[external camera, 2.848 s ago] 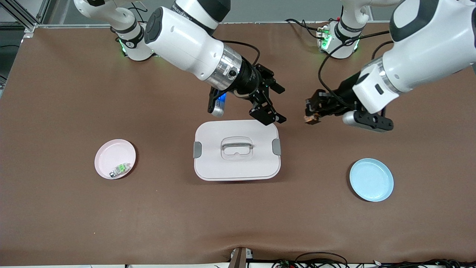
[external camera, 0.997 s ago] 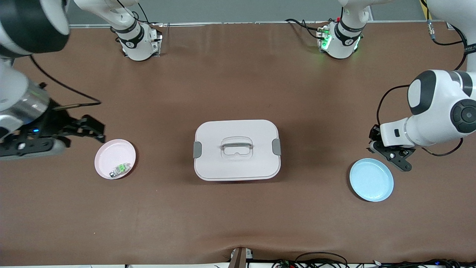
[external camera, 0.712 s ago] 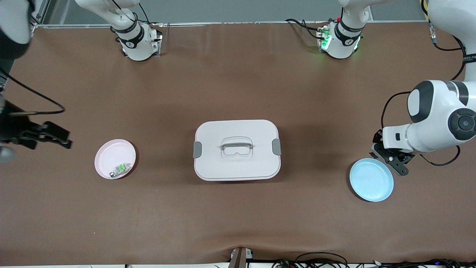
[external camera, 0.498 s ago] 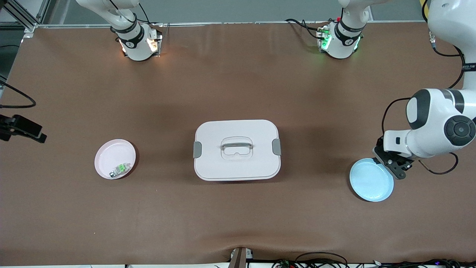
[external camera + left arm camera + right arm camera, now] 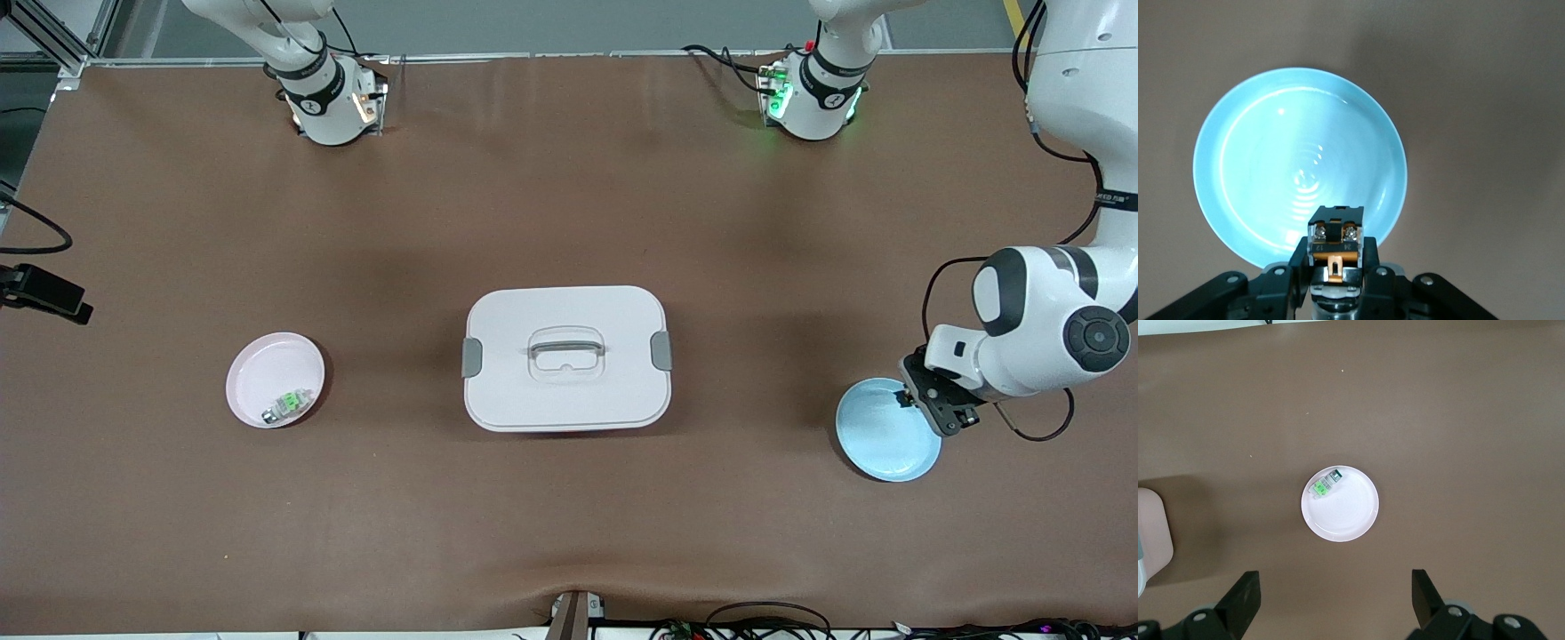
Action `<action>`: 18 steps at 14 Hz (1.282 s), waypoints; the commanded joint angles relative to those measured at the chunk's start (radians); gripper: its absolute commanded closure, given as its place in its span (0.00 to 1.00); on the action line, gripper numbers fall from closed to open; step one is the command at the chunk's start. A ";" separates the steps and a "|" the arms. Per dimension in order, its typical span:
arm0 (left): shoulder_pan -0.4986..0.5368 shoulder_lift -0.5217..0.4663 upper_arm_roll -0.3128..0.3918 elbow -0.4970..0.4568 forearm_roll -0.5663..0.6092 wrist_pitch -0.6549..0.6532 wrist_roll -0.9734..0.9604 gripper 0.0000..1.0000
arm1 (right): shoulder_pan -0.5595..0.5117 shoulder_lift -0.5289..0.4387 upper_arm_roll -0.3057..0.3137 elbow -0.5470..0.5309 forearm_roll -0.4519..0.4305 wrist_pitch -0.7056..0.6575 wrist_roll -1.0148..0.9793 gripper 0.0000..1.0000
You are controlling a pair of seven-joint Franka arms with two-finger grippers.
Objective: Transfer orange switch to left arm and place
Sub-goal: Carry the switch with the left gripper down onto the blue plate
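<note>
- Left gripper clamped on orange switch, over blue plate, at its rim near 2 o'clock in front view.
- Probably light, rigid, small and easily tipped; best held across black flanks, clear of screw terminals.
- Right gripper wide open, empty, waiting high above pink plate.
- Box mid-table, well apart.

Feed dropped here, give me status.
Left gripper shut on orange switch, over blue plate. Right gripper open, high over pink plate. Box mid-table, clear of both.
</note>
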 commanded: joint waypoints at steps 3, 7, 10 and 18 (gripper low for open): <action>0.003 0.084 -0.010 0.068 0.005 0.063 0.181 1.00 | -0.008 -0.019 0.021 -0.010 -0.009 -0.071 0.009 0.00; 0.003 0.152 -0.010 0.112 0.004 0.134 0.315 1.00 | -0.007 -0.040 0.018 -0.016 0.023 -0.101 0.000 0.00; -0.004 0.165 -0.010 0.113 0.004 0.163 0.341 1.00 | -0.007 -0.062 0.019 -0.057 0.026 -0.112 0.000 0.00; -0.010 0.190 -0.016 0.106 0.002 0.183 0.339 0.89 | -0.073 -0.250 0.010 -0.365 0.150 0.042 0.001 0.00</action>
